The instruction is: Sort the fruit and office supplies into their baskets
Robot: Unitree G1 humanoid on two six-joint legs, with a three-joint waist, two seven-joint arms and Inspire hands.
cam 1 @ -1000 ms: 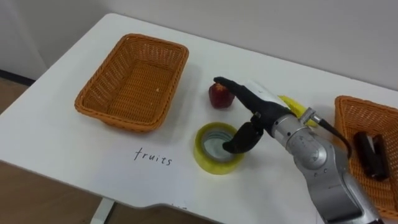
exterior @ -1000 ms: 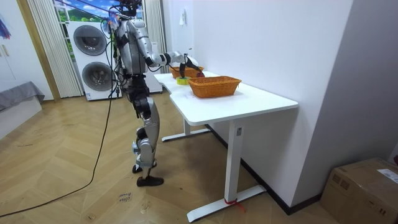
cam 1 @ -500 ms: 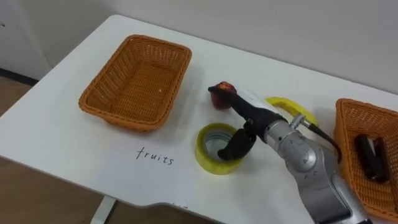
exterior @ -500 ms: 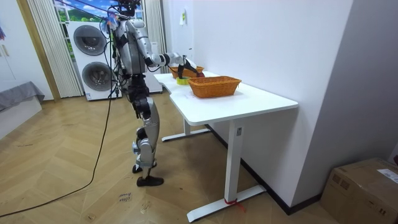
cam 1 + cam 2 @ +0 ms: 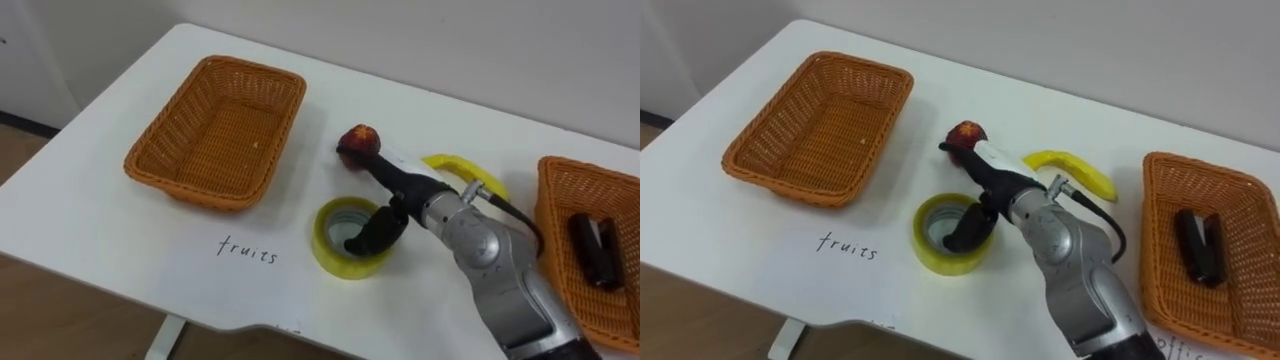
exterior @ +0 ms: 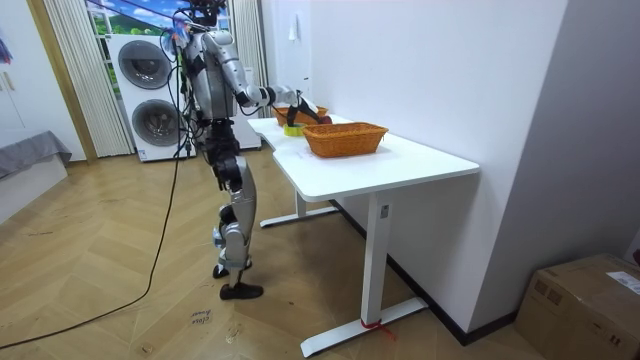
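Observation:
A red apple point(image 5: 356, 141) sits mid-table, with a banana point(image 5: 468, 170) to its right. My right hand point(image 5: 415, 195) reaches in from the right, open. Its straight dark fingers point(image 5: 385, 172) lie against the apple's near right side. The thumb point(image 5: 368, 233) hangs down over a yellow tape roll point(image 5: 330, 252) in front of the apple. An empty wicker basket point(image 5: 250, 66) stands at the left, behind the handwritten word "fruits" point(image 5: 247, 252). At the right edge a second wicker basket point(image 5: 548, 215) holds a black stapler point(image 5: 592, 250).
The white table point(image 5: 90, 230) has bare room at its front left and along the back by the wall. In the room view the robot stands at the table's far end, near stacked washing machines point(image 6: 150, 95); wood floor surrounds the table.
My right hand has moved a little left and down. Its fingers, which lay over the apple's top, now rest at its near side, and the thumb has sunk towards the tape roll.

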